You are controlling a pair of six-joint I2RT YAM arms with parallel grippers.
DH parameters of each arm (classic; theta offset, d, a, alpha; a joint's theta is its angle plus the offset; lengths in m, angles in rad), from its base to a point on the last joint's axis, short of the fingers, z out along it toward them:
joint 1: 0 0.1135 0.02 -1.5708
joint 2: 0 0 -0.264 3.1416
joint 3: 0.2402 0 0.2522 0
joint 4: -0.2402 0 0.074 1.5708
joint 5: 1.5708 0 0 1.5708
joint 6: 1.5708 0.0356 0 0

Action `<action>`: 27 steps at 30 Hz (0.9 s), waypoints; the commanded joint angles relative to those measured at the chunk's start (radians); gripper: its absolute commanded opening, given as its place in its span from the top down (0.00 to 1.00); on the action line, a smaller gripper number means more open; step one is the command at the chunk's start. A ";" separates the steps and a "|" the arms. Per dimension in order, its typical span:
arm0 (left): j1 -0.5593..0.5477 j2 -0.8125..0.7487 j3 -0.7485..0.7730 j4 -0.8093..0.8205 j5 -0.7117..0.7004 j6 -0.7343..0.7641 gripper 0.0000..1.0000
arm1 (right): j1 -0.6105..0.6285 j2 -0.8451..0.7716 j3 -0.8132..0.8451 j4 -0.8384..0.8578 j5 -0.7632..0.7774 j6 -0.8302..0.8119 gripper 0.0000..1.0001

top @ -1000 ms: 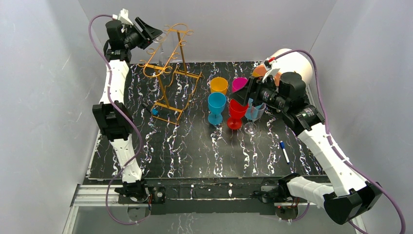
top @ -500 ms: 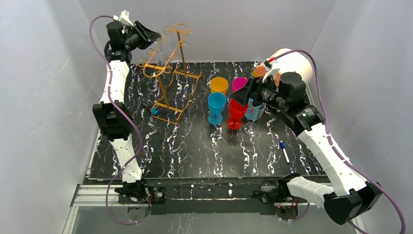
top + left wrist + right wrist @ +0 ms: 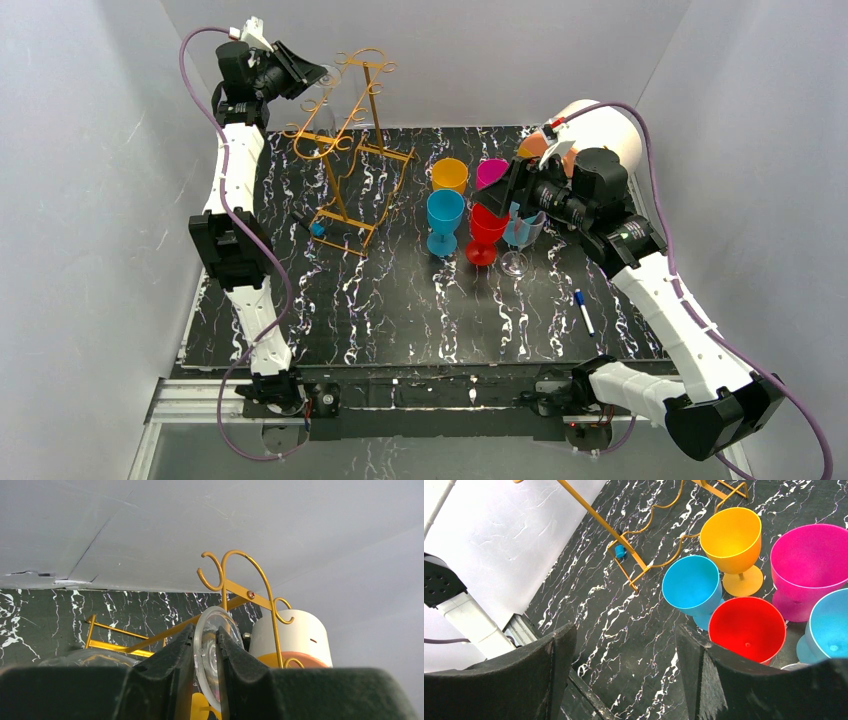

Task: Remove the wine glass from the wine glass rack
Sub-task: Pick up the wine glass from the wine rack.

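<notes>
Top external view: desk (image 3: pixel 400 310) carries wine glass rack (image 3: pixel 345 140) far-left; R claw (image 3: pixel 515 195) hangs open over cups (image 3: pixel 446 215), prob. unneeded; L claw (image 3: pixel 206 645), up at rack's top rail, clamps foot of the hanging wine glass (image 3: pixel 210 630), prob. to slide it off.

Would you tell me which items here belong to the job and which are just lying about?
Job: wine glass rack, wine glass, left gripper.
Lying about: orange goblet, pink goblet, blue goblet, red goblet, marker, white canister.
</notes>
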 commanded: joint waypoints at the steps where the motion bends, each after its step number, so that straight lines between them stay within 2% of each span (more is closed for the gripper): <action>1: 0.002 -0.058 0.012 -0.081 -0.020 0.067 0.83 | 0.000 -0.017 0.041 0.022 -0.009 0.004 0.20; 3: 0.002 -0.067 0.004 -0.080 -0.025 0.070 0.84 | 0.001 -0.013 0.041 0.022 -0.011 0.005 0.20; 7: 0.002 -0.071 0.003 -0.077 -0.021 0.070 0.96 | 0.001 -0.009 0.042 0.023 -0.017 0.007 0.20; 10: 0.002 -0.073 0.004 -0.077 -0.022 0.070 1.00 | 0.000 -0.012 0.042 0.022 -0.014 0.007 0.20; 14: 0.003 -0.077 -0.005 -0.045 -0.020 0.034 1.00 | 0.001 -0.016 0.039 0.023 -0.012 0.007 0.20; 19: 0.020 -0.092 -0.084 0.162 0.039 -0.147 1.00 | 0.000 -0.017 0.038 0.021 -0.009 0.004 0.20; 27: 0.039 -0.097 -0.100 0.207 0.054 -0.204 1.00 | 0.001 -0.020 0.035 0.022 -0.001 -0.002 0.19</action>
